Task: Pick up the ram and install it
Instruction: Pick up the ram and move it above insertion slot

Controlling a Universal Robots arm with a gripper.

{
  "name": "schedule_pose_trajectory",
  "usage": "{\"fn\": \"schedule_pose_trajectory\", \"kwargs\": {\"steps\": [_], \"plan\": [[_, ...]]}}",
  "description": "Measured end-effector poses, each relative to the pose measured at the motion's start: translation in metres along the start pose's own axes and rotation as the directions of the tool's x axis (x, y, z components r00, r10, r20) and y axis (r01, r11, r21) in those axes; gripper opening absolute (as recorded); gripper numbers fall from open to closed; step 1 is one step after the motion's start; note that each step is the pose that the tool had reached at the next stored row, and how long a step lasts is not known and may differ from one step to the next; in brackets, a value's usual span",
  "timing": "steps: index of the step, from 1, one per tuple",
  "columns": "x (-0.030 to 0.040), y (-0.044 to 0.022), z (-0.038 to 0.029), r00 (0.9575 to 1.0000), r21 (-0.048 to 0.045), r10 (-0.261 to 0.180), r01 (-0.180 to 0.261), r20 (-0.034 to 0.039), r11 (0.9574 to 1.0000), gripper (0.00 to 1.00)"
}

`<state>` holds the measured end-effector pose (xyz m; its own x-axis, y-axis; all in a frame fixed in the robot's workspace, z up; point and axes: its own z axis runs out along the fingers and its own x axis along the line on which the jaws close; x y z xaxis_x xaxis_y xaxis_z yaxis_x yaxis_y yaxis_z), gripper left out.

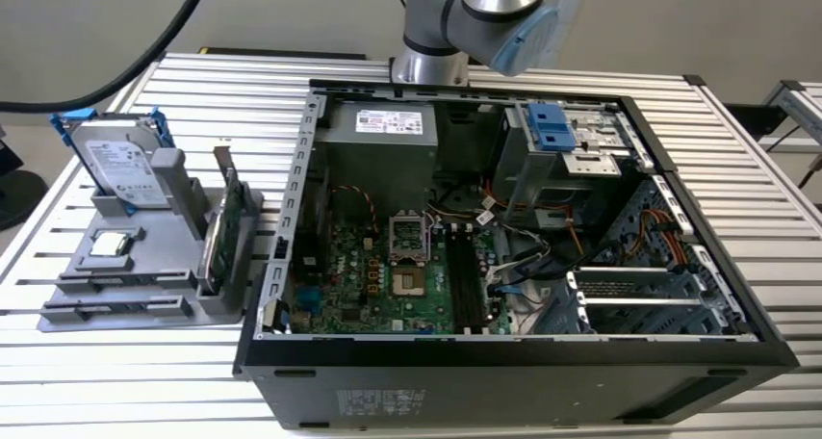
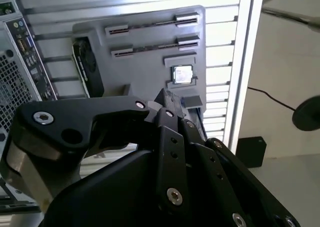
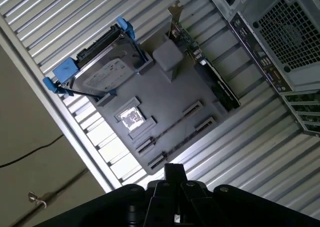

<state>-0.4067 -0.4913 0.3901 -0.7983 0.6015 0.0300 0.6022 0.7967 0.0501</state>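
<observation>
Tool (image 3: 173,183) over grey tray (image 3: 167,99), fingers closed together high above slim dark ram (image 3: 173,170).

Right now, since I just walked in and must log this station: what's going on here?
A robot arm hangs above the far edge of an open black computer case on a slatted metal table. Its wrist cameras look past the black gripper down onto a grey parts holder beside the case, which carries a silver hard drive with blue rails, a green card and a small square chip. Whether the gripper carries anything cannot be told.
</observation>
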Motion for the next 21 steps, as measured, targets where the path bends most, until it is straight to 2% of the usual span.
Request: {"fn": "schedule_pose_trajectory", "kwargs": {"steps": [10, 21], "plan": [[0.0000, 0.0000, 0.0000, 0.9989, -0.0015, 0.047, -0.047, 0.0024, 0.9989, 0.00], [0.0000, 0.0000, 0.0001, 0.9955, -0.0032, 0.095, -0.095, 0.0047, 0.9955, 0.00]]}}
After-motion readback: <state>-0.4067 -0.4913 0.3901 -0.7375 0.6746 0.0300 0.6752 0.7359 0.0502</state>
